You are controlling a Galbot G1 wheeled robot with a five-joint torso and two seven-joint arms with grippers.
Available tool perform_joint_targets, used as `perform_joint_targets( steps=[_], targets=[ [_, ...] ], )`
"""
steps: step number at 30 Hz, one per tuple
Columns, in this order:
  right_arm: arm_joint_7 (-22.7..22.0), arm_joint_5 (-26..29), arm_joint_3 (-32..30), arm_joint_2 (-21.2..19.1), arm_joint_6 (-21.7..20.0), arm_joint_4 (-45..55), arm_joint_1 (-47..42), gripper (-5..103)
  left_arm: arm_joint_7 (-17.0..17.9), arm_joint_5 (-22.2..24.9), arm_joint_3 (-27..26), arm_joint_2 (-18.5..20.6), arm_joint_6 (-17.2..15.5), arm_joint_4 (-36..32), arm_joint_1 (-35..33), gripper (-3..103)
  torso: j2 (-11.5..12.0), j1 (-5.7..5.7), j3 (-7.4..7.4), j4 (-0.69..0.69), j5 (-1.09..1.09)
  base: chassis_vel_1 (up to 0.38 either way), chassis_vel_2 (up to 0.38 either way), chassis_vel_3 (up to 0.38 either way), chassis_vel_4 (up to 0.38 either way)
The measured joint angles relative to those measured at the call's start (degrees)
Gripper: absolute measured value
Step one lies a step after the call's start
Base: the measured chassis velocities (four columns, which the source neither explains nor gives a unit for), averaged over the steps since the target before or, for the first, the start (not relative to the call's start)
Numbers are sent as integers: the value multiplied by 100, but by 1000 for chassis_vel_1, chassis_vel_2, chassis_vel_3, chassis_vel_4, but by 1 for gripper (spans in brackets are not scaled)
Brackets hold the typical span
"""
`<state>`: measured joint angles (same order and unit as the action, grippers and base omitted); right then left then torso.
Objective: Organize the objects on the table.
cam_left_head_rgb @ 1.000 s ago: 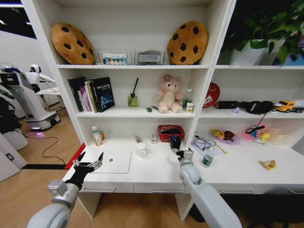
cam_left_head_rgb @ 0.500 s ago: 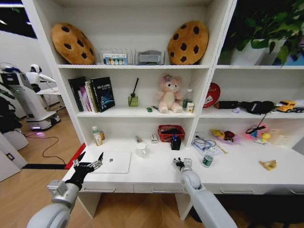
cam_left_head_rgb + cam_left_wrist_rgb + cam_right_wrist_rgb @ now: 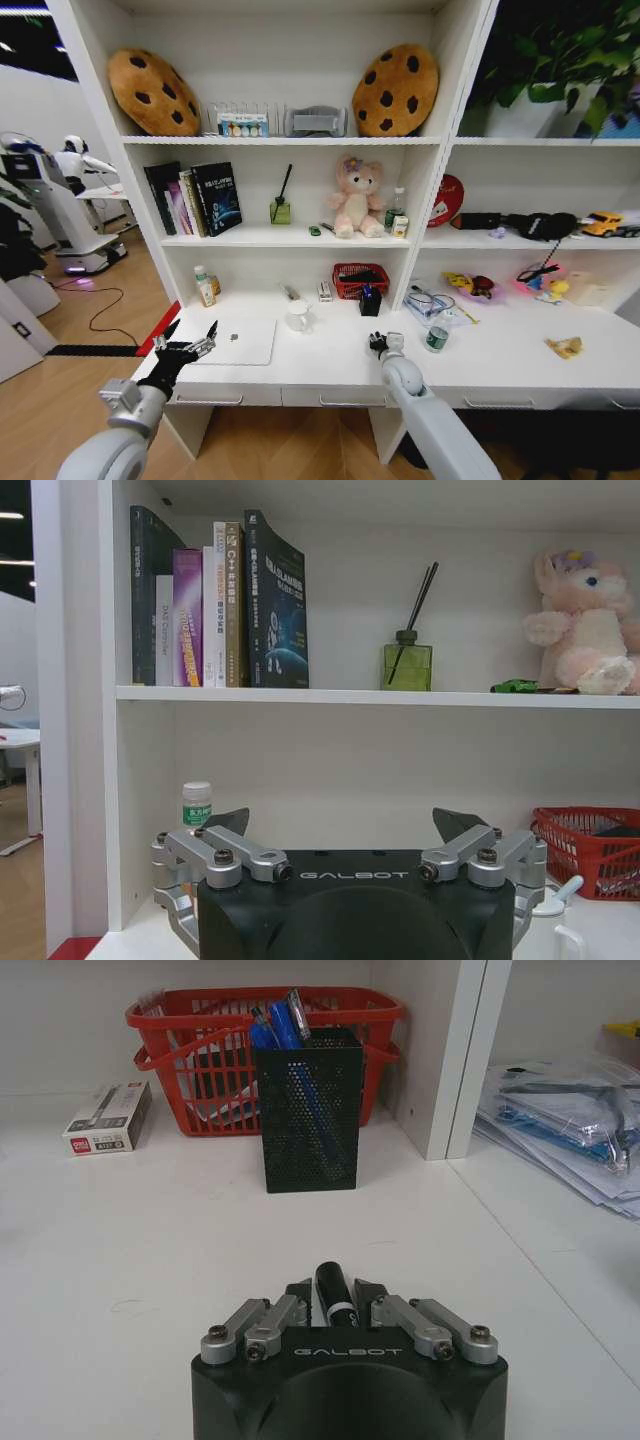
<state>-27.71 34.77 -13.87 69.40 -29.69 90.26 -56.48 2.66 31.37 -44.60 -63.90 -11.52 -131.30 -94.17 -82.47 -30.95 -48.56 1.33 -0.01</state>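
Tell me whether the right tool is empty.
No: in the right wrist view the right tool is closed on a black pen, short of the mesh pen holder.

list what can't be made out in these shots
- Black marker in the right gripper: right wrist view, its lower part is hidden behind the gripper body.
- Pens in the mesh pen holder: their lower ends blur behind the mesh.
- Small box: print too small to read.
- Laptop: head view, near corner covered by the open left gripper.
- Yellow scrap: too small to identify.
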Motion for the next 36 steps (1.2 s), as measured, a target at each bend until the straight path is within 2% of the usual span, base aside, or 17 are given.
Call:
perform_joint_targets(
  steps=[2,4,5,8,10,11,12,13,16,17,21,22,24,29,36],
  targets=[
    [1,40,-14,-2,15,15,15,15,0,0,0,0,0,0,0,100,1,0,-1,0,2,0,0,0,0],
    [9,66,-35,2,64,24,35,15,0,0,0,0,0,0,0,100,1,0,-1,0,2,0,0,0,0],
    [37,87,-60,4,184,53,71,12,0,0,0,0,0,0,0,100,1,0,-1,0,2,0,0,0,0],
    [203,72,-94,-15,480,129,146,12,0,0,0,0,0,0,0,100,1,0,-1,0,2,0,0,0,0],
    [753,-311,-131,-80,1227,84,453,12,1,0,0,0,0,0,0,100,1,0,-1,0,0,0,0,0,0],
    [753,-311,-131,-80,1227,84,453,12,1,0,0,0,0,0,0,100,1,0,-1,0,0,0,0,0,0],
    [1019,-606,-134,-61,1628,-171,715,12,2,0,0,0,0,0,0,100,1,0,-1,1,0,0,0,0,0],
    [1019,-606,-134,-61,1628,-171,715,12,2,0,0,0,0,0,0,100,1,0,-1,1,0,0,0,0,0],
    [1555,-2167,-135,208,2967,-1534,1847,12,1,0,0,0,0,0,0,100,1,-1,0,-3,-3,0,0,0,0],
    [1555,-2167,-135,208,2967,-1534,1847,12,1,0,0,0,0,0,0,100,1,-1,0,-3,-3,0,0,0,0],
    [1810,-3664,-324,626,4420,-3432,2733,12,2,0,0,0,0,0,0,100,2,-2,-2,0,1,0,0,0,0],
    [1810,-3664,-324,626,4420,-3432,2733,12,2,0,0,0,0,0,0,100,2,-2,-2,0,1,0,0,0,0],
    [1828,-4300,-584,864,4952,-4383,3123,12,1,0,0,0,-1,0,0,100,2,-2,-1,-1,1,0,0,0,0],
    [1832,-4800,-908,1118,5305,-5125,3415,12,2,0,0,0,0,0,0,100,1,-2,-1,0,-1,0,0,0,0],
    [1876,-4715,-1117,1284,5311,-5455,3543,12,2,0,0,0,0,0,0,100,1,0,0,-1,0,0,0,0,0]
  ],
)
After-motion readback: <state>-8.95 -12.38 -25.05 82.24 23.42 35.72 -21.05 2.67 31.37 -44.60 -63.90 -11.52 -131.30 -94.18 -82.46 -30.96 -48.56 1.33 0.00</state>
